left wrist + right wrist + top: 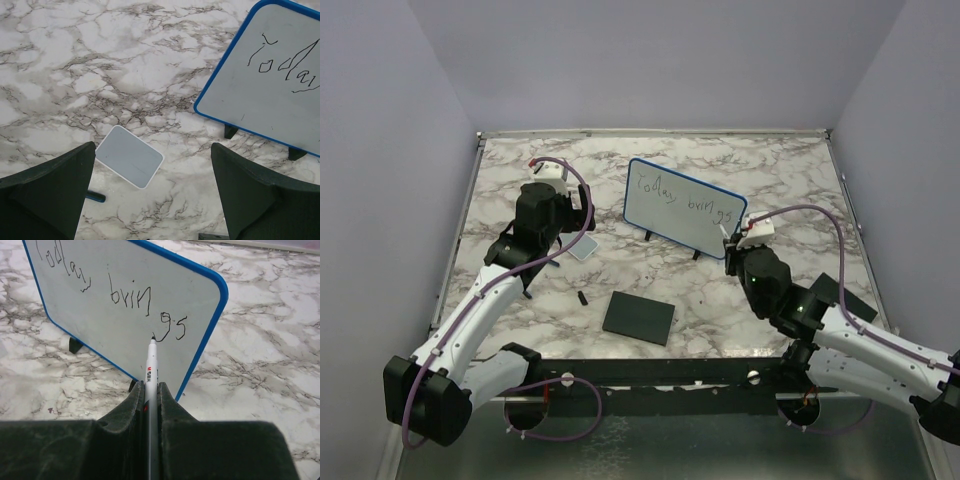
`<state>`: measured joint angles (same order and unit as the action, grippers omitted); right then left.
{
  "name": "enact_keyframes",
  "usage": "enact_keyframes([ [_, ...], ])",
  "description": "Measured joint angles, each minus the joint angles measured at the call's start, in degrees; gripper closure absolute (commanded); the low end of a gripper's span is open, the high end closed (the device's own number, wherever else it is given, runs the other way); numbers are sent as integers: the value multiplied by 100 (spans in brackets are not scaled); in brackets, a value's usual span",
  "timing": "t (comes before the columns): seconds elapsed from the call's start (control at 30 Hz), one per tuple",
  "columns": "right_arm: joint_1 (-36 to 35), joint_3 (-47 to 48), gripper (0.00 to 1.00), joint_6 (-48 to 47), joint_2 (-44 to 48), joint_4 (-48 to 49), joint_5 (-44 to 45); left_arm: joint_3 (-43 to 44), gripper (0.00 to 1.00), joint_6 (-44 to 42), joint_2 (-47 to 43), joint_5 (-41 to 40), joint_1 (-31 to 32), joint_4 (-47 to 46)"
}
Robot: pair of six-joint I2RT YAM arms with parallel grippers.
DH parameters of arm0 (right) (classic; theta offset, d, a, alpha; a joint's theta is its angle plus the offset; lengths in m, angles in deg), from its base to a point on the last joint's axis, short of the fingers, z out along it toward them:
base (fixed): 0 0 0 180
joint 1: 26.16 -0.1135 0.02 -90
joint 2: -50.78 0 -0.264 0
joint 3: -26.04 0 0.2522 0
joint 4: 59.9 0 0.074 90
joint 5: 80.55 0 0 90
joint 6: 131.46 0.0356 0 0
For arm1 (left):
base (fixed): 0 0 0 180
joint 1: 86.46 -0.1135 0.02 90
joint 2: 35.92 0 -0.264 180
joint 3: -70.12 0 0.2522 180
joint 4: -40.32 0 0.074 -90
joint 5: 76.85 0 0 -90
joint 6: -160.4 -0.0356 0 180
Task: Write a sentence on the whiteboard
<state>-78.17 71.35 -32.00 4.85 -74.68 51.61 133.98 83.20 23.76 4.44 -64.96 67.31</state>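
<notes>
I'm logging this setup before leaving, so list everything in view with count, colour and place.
whiteboard: one, white with a blue rim, standing mid-table
sentence: one, dark, reads roughly "Today brings", on the whiteboard
marker: one, white, tip at the whiteboard
tile: one, pale grey, flat, left of the whiteboard
pad: one, black, flat, near front
small piece: one, black, left of the pad, too small to identify
table: one, white-grey marble
left hand: one, black, open above the tile
right hand: one, black, shut on the marker
</notes>
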Motion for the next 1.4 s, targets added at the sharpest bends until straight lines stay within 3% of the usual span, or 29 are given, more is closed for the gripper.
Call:
enact_keyframes([
  [0.47,-2,107,99,22,-420,28,-214,0,1,13,-9,85,-66,-31],
  [1.4,-168,542,100,-20,-3375,2806,-387,0,1,-4,39,116,2,-33],
])
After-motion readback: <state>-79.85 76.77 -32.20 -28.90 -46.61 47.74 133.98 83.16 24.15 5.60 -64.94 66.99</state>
